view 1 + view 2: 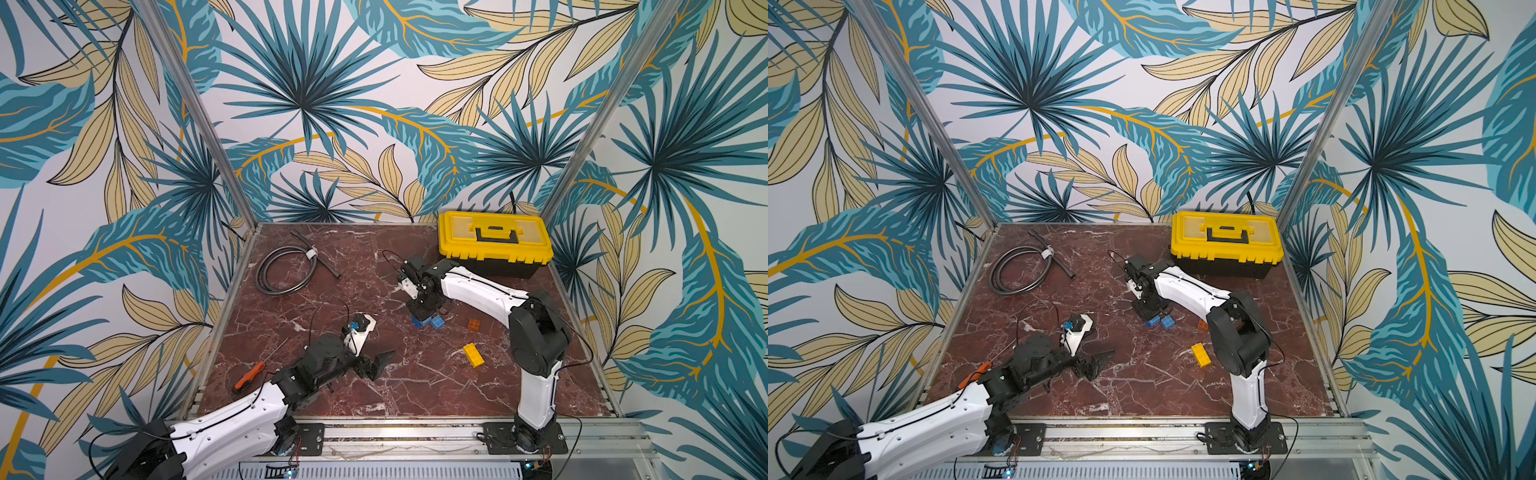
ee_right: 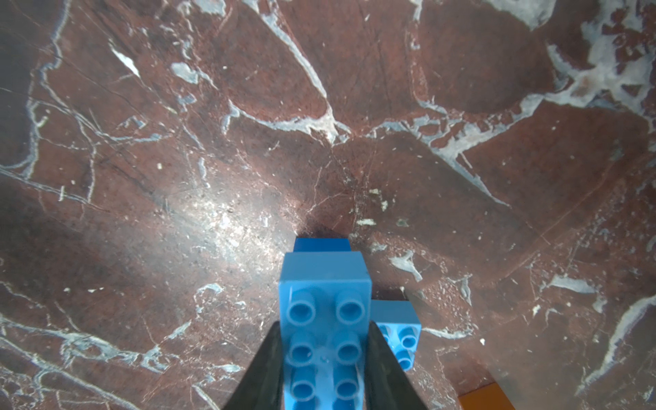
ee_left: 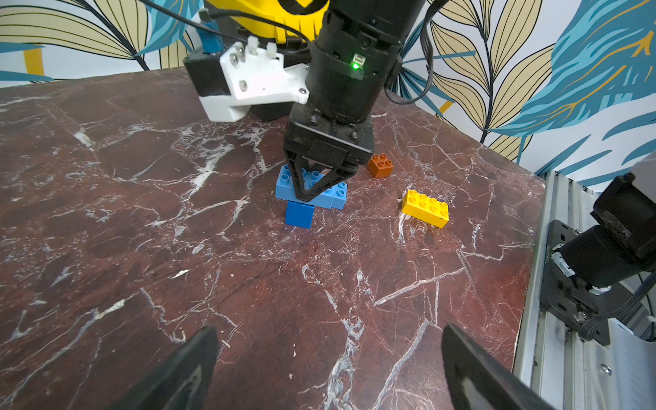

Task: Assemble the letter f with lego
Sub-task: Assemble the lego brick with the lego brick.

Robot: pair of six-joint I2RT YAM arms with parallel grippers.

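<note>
Right gripper jaws pinch the long blue brick, studs up, axis level, atop 1 blue square. Open counter runs toward my left gripper, jaws wide.

I see a yellow toolbox in the worktop's far right corner, a coiled black hose far left, an orange-handled screwdriver by its left edge.

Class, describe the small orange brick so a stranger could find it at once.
Start at the yellow toolbox in the far corner and come nearer. Beside the blue bricks, just beyond the long yellow brick, sits the orange brick: square, four studs, the only orange one.
</note>
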